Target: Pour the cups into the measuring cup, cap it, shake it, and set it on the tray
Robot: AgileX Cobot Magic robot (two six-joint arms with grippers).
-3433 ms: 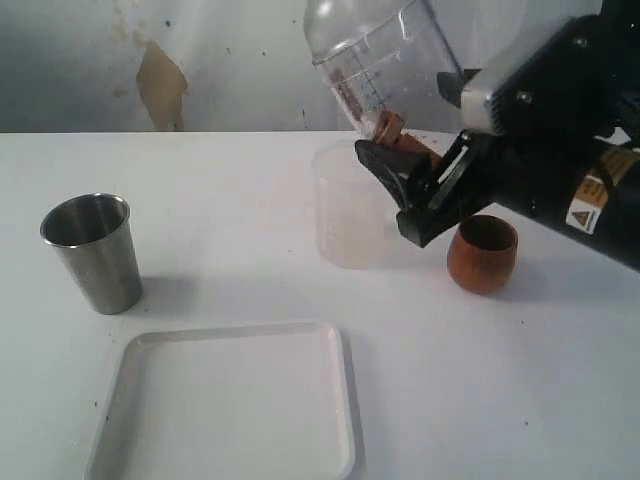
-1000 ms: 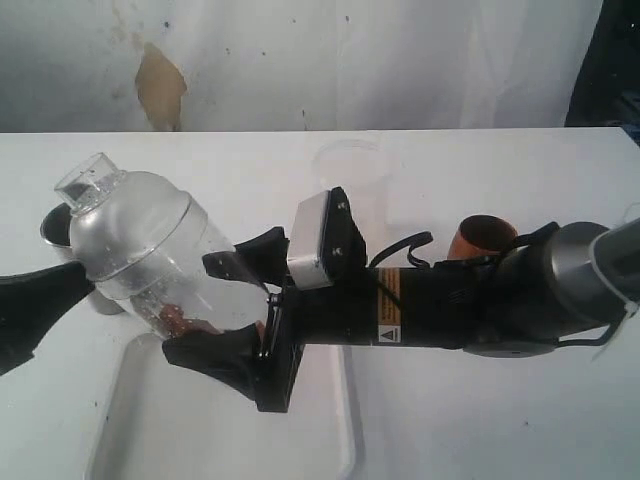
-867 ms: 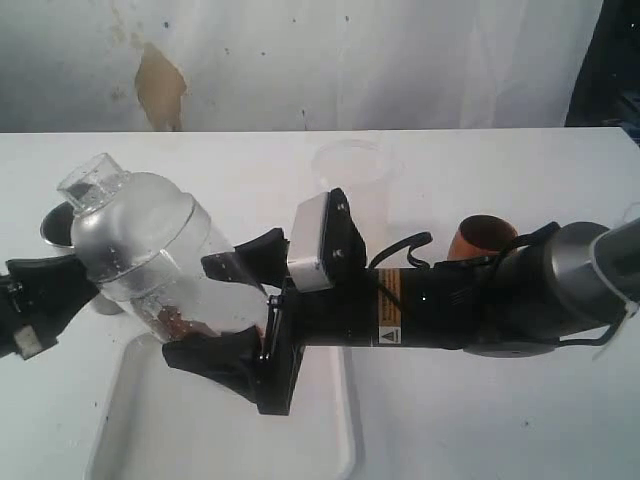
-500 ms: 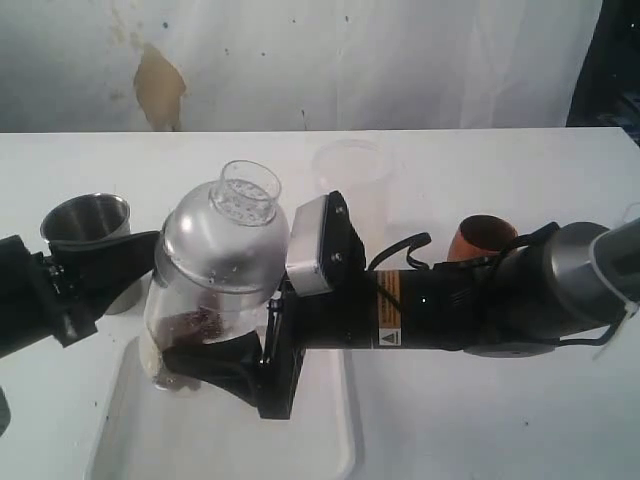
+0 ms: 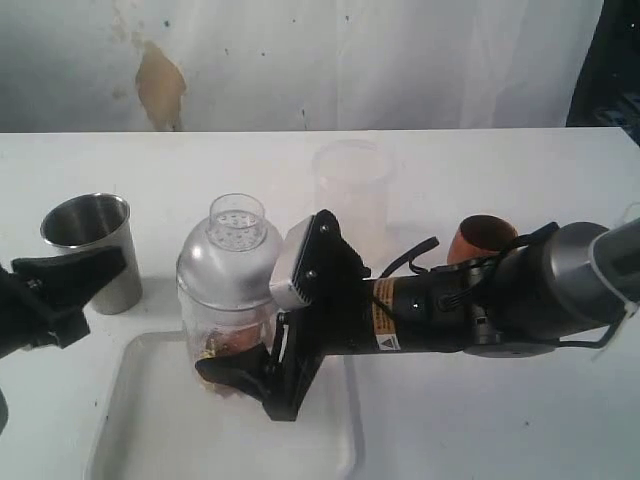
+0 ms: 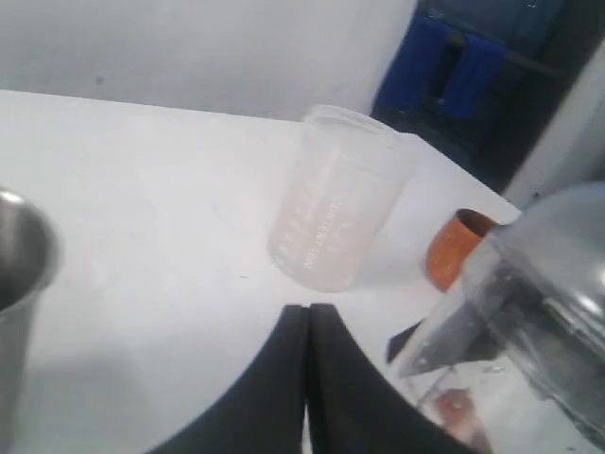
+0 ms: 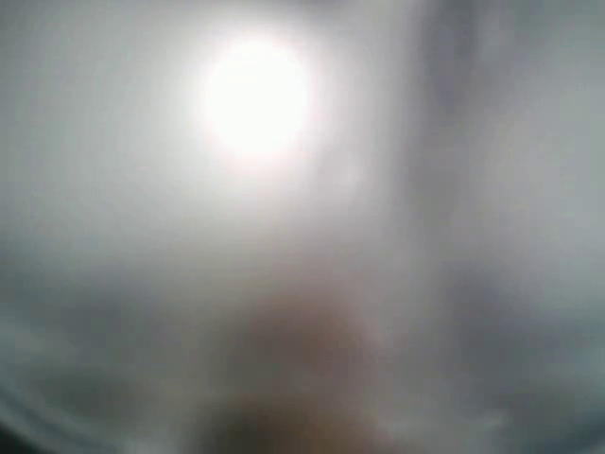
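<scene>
Measuring cup [image 5: 215, 318] base hidden behind right jaws, right wrist view blurred

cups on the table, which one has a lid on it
The clear measuring cup, gripped by the right gripper at the white tray: it carries a domed lid. The steel tumbler, frosted container and wooden cup are open-topped.

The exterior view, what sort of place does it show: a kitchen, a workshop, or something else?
Probably a robot test bench, not a kitchen: a white table, a plain wall with a peeling patch, and a few props, such as the steel tumbler, the tray and the capped measuring cup.
</scene>
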